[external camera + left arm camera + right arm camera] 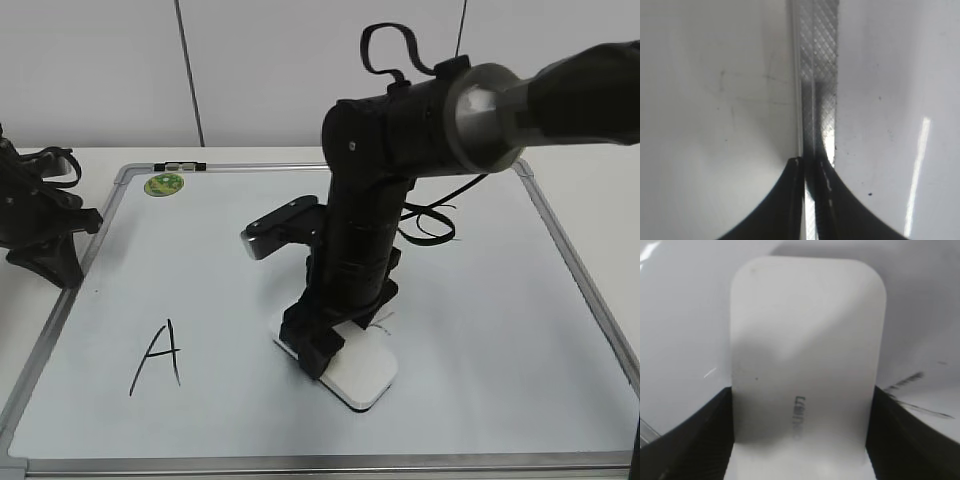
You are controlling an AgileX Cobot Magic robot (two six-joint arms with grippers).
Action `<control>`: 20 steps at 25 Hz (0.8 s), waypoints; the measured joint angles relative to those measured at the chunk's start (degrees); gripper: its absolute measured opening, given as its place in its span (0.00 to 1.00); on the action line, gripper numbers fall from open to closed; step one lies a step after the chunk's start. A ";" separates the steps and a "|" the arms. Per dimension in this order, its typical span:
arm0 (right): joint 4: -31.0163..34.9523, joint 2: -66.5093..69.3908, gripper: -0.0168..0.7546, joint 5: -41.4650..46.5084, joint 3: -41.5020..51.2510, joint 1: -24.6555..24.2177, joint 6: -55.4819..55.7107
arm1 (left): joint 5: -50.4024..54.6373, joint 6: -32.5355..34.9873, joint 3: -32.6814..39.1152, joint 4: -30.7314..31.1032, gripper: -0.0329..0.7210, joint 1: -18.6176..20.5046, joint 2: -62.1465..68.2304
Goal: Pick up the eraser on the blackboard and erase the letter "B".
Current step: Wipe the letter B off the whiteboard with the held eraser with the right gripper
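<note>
The blackboard (480, 330) is a white board with a grey frame, lying flat. My right gripper (325, 345) reaches down to its middle and is shut on the eraser (362, 375), a white rounded slab lying flat on the board. In the right wrist view the eraser (805, 325) fills the space between both fingers of the gripper (802, 390). The letter "B" is hidden under the arm and eraser. A few thin black strokes (910, 380) show beside the eraser. My left gripper (62, 262) is shut and empty at the board's left frame (815, 75).
A black "A" (158, 355) is at the board's front left. A round green magnet (164, 184) sits at the back left corner. Dark curved lines (432, 222) show behind the right arm; I cannot tell whether they are a letter or a cable.
</note>
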 joint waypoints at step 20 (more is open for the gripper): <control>-4.08 0.00 0.75 -0.64 -0.02 1.30 5.99 | -0.10 0.00 0.00 0.34 0.06 0.00 0.00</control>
